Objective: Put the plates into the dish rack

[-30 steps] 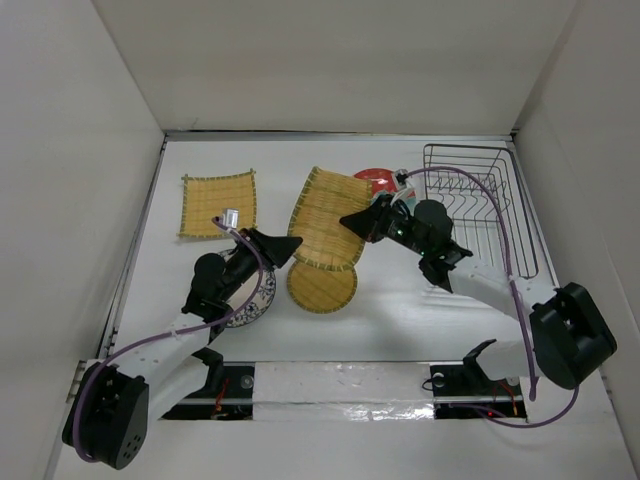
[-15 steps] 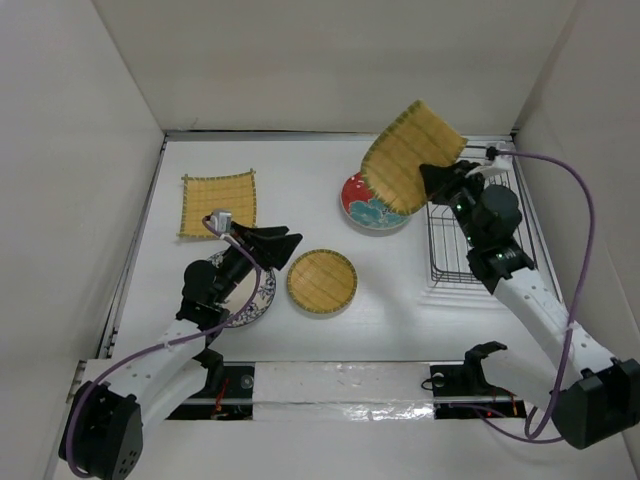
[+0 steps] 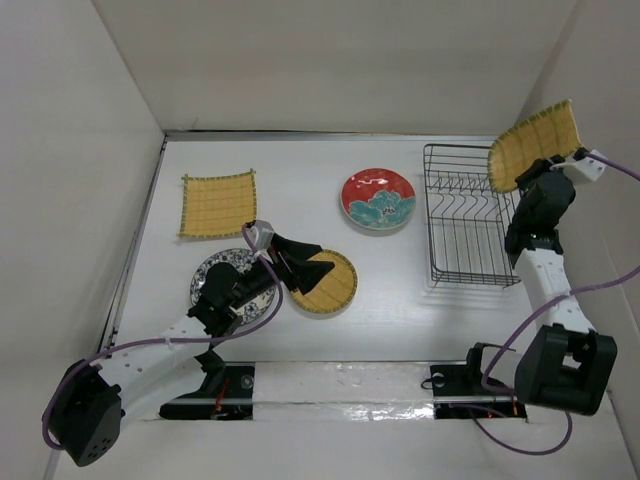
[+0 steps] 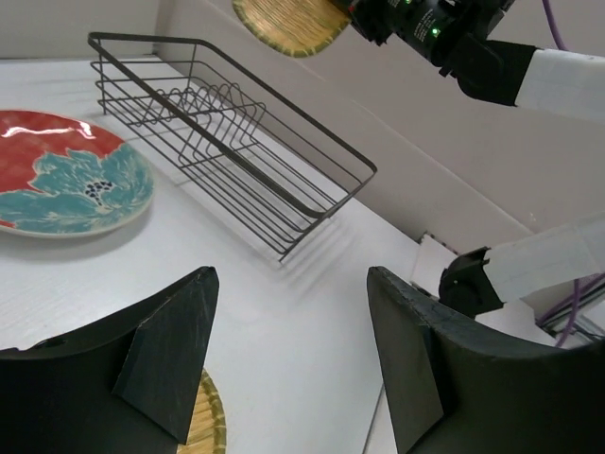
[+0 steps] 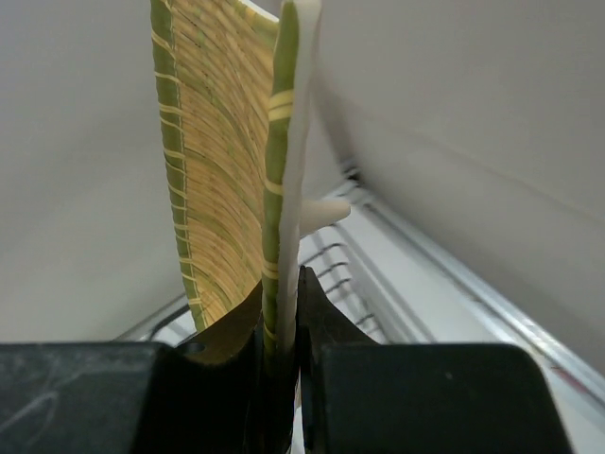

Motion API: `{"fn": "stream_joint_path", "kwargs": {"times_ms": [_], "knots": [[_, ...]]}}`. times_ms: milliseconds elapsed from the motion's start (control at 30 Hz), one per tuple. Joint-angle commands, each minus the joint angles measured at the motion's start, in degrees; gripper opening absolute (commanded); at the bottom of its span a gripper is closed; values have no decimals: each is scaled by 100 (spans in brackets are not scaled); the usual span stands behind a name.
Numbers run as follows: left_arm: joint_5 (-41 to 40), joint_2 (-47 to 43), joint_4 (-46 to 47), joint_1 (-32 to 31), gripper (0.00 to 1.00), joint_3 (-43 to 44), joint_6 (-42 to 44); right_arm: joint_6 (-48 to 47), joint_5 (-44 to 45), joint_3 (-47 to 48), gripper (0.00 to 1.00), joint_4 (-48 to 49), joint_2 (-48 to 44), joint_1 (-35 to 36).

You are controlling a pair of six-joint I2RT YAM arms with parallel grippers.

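Observation:
My right gripper (image 3: 527,175) is shut on the rim of the fan-shaped yellow woven plate (image 3: 532,146), holding it upright in the air above the right side of the black wire dish rack (image 3: 470,215); the plate takes up the left-centre part of the right wrist view (image 5: 227,161). My left gripper (image 3: 300,257) is open and empty, hovering over the left edge of the round yellow plate (image 3: 326,283). The blue-white patterned plate (image 3: 212,272) lies under the left arm. The red plate with teal flower (image 3: 378,198) lies left of the rack. The square yellow plate (image 3: 218,203) lies at far left.
White walls enclose the table on three sides; the right wall stands close to the rack and the held plate. In the left wrist view the rack (image 4: 227,123) and red plate (image 4: 66,175) lie ahead.
My right gripper carried the fan-shaped plate right and up, past the red plate, above the rack's right side. My left gripper moved right over the round yellow plate.

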Motion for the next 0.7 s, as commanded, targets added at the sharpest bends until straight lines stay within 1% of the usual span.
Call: {"fn": "stream_joint_path", "kwargs": {"times_ms": [0,67,133,200,267,367,467,667], "knots": [[-198,-42,-49,-13,61,265,417,-63,98,799,0,718,236,-562],[-137,-24,-31,-13,61,274,356,-186,37,959,0,717,508,-817],[-84,-59,13,-13,61,247,329,-282,19,1012,0,726,650,-932],[-75,-77,30,-13,62,238,303,-607,1,1065,0,761,904,-994],[-75,-103,39,-13,62,221,276,-1001,18,1214,0,691,1107,-995],[-66,-121,39,-13,62,221,259,-1353,-69,1250,0,700,1432,-1056],[-110,-130,22,-13,62,221,232,-1574,-314,1250,0,761,1705,-1056],[-110,-112,-22,-13,62,247,232,-1900,-447,1294,0,884,2065,-1056]]}}
